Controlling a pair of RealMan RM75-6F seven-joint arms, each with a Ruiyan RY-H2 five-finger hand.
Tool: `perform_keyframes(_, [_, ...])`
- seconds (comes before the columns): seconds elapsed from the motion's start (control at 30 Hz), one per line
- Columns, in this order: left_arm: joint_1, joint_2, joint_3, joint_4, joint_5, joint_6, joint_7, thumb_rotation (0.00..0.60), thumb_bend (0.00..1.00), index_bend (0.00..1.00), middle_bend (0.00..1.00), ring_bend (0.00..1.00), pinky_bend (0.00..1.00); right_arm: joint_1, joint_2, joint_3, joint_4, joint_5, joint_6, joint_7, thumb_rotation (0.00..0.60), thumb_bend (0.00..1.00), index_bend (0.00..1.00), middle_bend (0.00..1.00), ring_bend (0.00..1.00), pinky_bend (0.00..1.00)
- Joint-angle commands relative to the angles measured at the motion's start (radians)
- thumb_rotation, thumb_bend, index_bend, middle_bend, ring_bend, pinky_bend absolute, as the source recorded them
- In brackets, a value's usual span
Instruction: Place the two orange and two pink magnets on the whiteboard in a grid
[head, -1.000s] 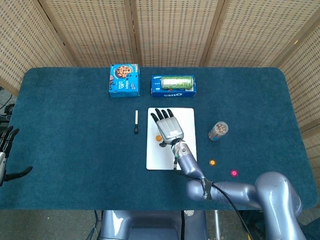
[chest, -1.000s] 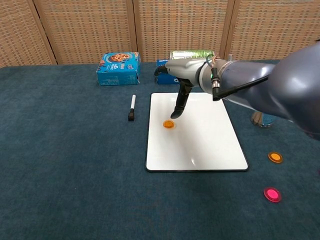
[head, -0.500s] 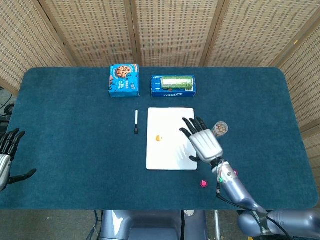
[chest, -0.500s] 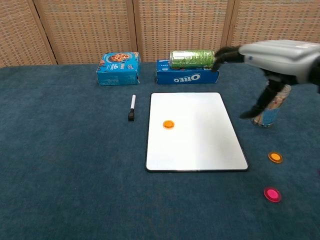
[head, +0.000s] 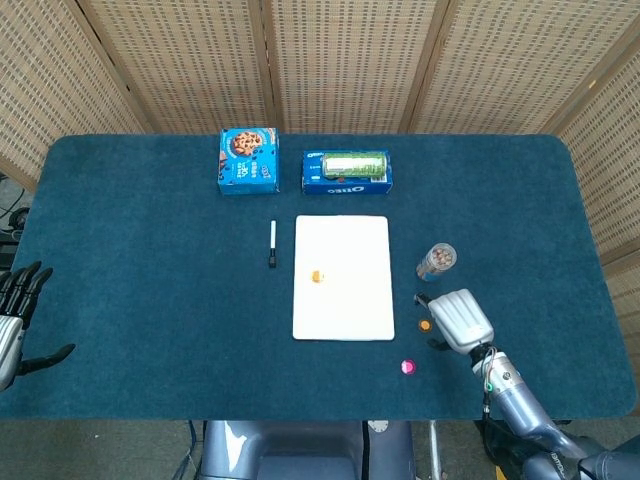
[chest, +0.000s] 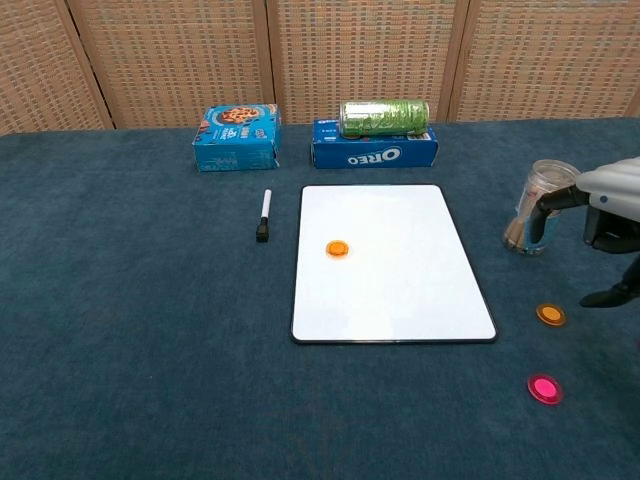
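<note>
The whiteboard (head: 345, 295) (chest: 400, 290) lies flat at the table's middle. One orange magnet (head: 317, 277) (chest: 337, 248) sits on its left half. A second orange magnet (head: 424, 325) (chest: 550, 315) lies on the cloth to the right of the board. One pink magnet (head: 407, 367) (chest: 545, 389) lies nearer the front edge. A second pink magnet lies further right, under my right hand. My right hand (head: 460, 320) (chest: 610, 215) hovers just right of the loose orange magnet, fingers apart and holding nothing. My left hand (head: 15, 310) is at the far left edge, fingers spread and empty.
A clear jar (head: 436, 262) (chest: 535, 220) stands right of the board, close behind my right hand. A black-and-white marker (head: 271, 244) (chest: 264, 215) lies left of the board. A blue cookie box (head: 248, 160) and an Oreo box (head: 347, 172) with a green can on top sit at the back.
My right hand has left the whiteboard, where the orange magnet stays, and swung right and toward the front, ending beside the loose orange magnet. The left hand barely shifted.
</note>
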Motion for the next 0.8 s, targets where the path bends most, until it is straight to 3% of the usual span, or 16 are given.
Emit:
perform_keyframes(0.03, [-0.001,0.0,-0.001,-0.001,-0.003,-0.002,0.001,0.6,0.0,0.0,0.0,0.0,0.0,0.009,-0.037,0.043,0.021,0.103,-0.057,-0.08,0.6,0.21,0.36,0.97,0.94,1.0])
perform_keyframes(0.4, [-0.001,0.005,-0.002,-0.003,-0.009,-0.005,-0.008,0.6,0.0,0.0,0.0,0.0,0.0,-0.001,-0.122,0.086,0.055,0.161,-0.06,-0.177,0.6,0.29,0.43,0.97,0.94,1.0])
perform_keyframes(0.8, [-0.002,0.009,0.001,-0.003,0.001,-0.005,-0.019,0.6,0.0,0.0,0.0,0.0,0.0,-0.024,-0.146,0.078,0.106,0.146,-0.078,-0.196,0.6,0.31,0.44,0.97,0.94,1.0])
